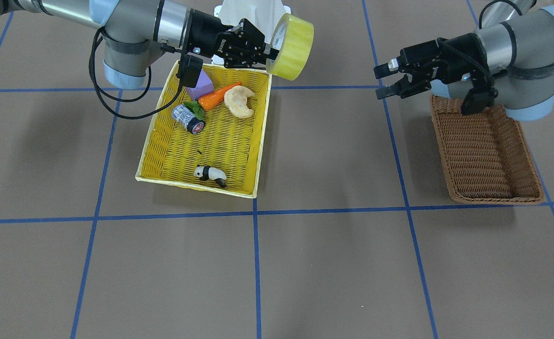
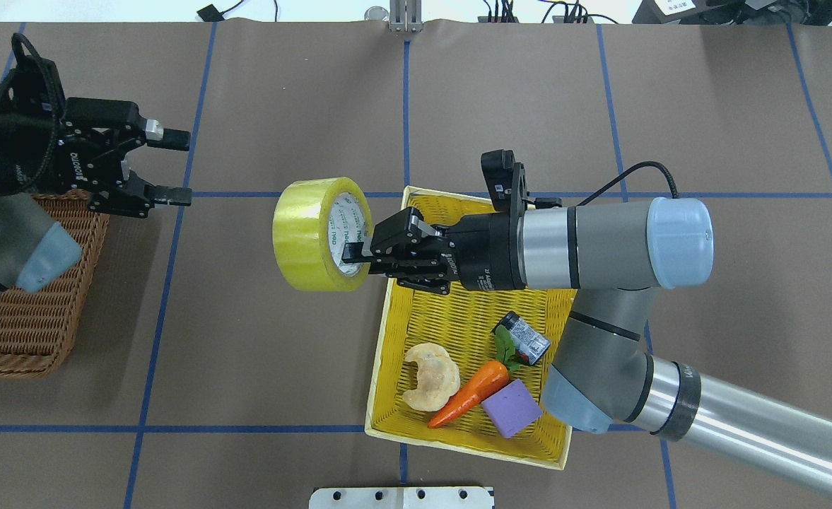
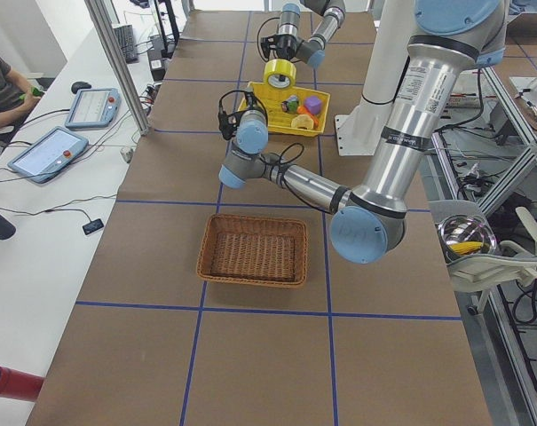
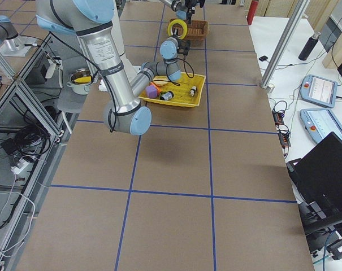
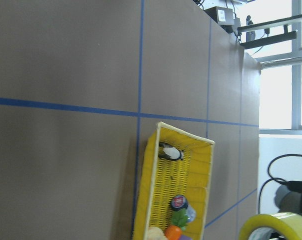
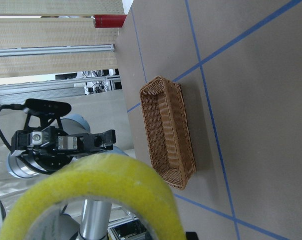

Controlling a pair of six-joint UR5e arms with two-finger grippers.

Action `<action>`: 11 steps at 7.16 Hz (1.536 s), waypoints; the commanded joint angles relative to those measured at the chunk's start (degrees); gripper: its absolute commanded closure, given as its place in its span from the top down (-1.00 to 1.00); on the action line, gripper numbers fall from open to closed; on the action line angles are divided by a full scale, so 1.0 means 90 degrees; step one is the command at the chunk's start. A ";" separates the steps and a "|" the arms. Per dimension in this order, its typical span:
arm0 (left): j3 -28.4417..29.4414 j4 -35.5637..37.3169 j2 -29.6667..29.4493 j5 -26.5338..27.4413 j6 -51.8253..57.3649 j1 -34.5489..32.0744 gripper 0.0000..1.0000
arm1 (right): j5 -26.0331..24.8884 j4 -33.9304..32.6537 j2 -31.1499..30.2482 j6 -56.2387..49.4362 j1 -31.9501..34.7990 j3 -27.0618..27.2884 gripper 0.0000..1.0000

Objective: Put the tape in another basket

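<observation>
Overhead exterior: right gripper (image 2: pixel 356 254) clamped on the tape (image 2: pixel 308 235), held aloft just outside the yellow basket (image 2: pixel 380 346) rim; left gripper (image 2: pixel 175 167) wide open, empty, at the brown basket (image 2: pixel 27 318) edge, a stretch of table (image 2: pixel 246 339) between them.

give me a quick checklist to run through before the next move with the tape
1. tape clamped in the right gripper, in the air beside the yellow basket: ok
2. left gripper open and facing the tape: ok
3. tape and left gripper apart, nothing between them: ok
4. brown basket, the part that shows holds nothing: ok
5. Grip firm enough that the roll will not slip: cannot tell
</observation>
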 commanded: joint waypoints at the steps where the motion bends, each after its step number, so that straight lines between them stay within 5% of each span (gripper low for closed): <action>1: -0.0028 -0.0771 -0.0341 0.0547 -0.1586 0.0280 0.95 | -0.0137 0.0577 -0.0011 0.0387 -0.0082 -0.0057 -1.00; 5: -0.0155 -0.1212 -0.0830 0.0946 -0.2745 0.0502 0.95 | -0.0118 0.1739 0.0018 0.0760 -0.0238 -0.0379 -1.00; 11: -0.0184 -0.1282 -0.0830 0.0948 -0.2745 0.0758 0.94 | -0.0176 0.1781 0.0233 0.1365 -0.0317 -0.0419 -1.00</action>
